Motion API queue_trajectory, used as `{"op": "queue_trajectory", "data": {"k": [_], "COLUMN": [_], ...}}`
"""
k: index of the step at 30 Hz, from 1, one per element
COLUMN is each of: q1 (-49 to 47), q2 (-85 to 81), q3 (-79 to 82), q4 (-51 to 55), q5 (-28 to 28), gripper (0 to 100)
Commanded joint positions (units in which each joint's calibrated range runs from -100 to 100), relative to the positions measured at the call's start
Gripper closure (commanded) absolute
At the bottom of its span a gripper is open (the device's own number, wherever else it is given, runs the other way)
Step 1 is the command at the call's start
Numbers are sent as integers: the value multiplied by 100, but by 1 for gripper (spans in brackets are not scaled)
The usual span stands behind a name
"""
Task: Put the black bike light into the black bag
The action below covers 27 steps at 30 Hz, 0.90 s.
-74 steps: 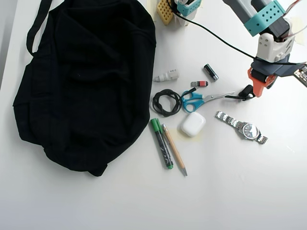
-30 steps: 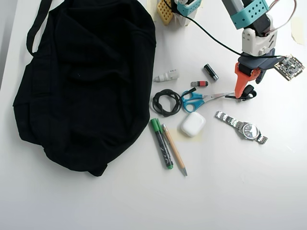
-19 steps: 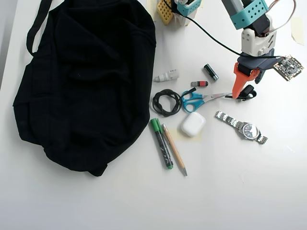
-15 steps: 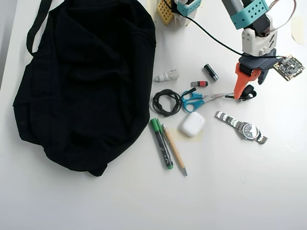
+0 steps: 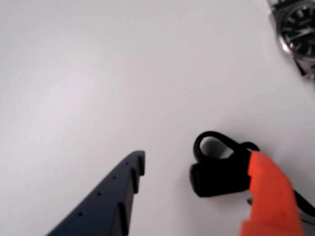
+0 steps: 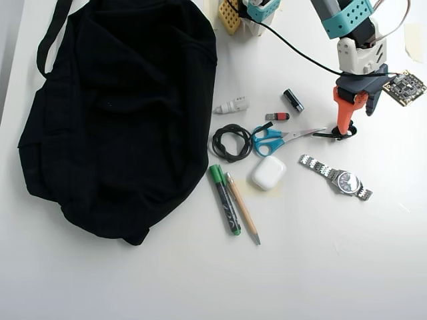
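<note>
The black bike light (image 5: pixel 216 177) lies on the white table, a small black block with a looped strap. In the wrist view it sits between my fingers, touching the orange finger (image 5: pixel 268 196), with a gap to the dark blue finger (image 5: pixel 113 196). My gripper (image 5: pixel 197 160) is open around it. In the overhead view my gripper (image 6: pixel 353 123) is down at the table at the right, with the light (image 6: pixel 348 131) at the orange fingertip. The black bag (image 6: pixel 113 113) lies wrinkled at the left, far from my gripper.
A steel watch (image 6: pixel 340 179) lies just below my gripper and shows in the wrist view (image 5: pixel 298 29). Blue scissors (image 6: pixel 273 139), a white earbud case (image 6: pixel 268 173), a coiled black cable (image 6: pixel 230 142), a black cylinder (image 6: pixel 293 100), a green marker (image 6: pixel 225 200) and a pencil (image 6: pixel 242 208) lie between light and bag.
</note>
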Motion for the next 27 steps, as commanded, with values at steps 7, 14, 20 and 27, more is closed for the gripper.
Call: {"op": "queue_trajectory", "data": {"k": [7,14,20,27], "q1": [13,13,35,35], "q2": [-177,-194,-202,-277], "q3": [-19,-10,-19,-19], "q4": [-178,-351,-385,-385], "q5": [-14,-203,-240,-240], "gripper": [73,73,73,73]}}
